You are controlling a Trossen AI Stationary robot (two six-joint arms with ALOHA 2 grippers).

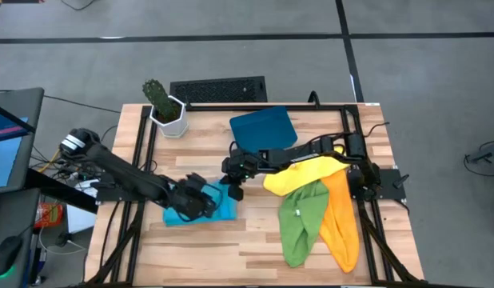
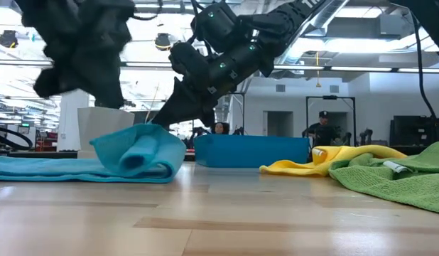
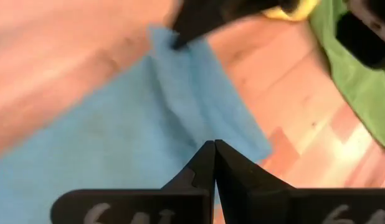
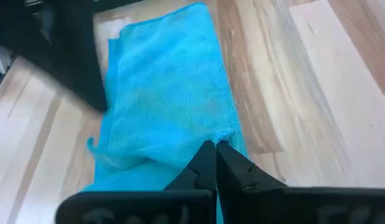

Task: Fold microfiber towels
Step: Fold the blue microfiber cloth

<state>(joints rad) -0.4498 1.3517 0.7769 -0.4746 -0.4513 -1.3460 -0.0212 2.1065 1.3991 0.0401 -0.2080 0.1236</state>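
High view: blue towel (image 1: 201,210) mid-fold, R gripper (image 4: 214,146) pinching its corner, L gripper (image 3: 214,144) closed, empty above it; yellow (image 1: 299,174), green (image 1: 303,218), orange (image 1: 340,220) unfolded.

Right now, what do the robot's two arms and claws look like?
Both arms are black, jointed and boxy, with black cables along them. The left claw and right claw each have two matte black fingers tapering to thin tips. The left one's base carries pale markings.
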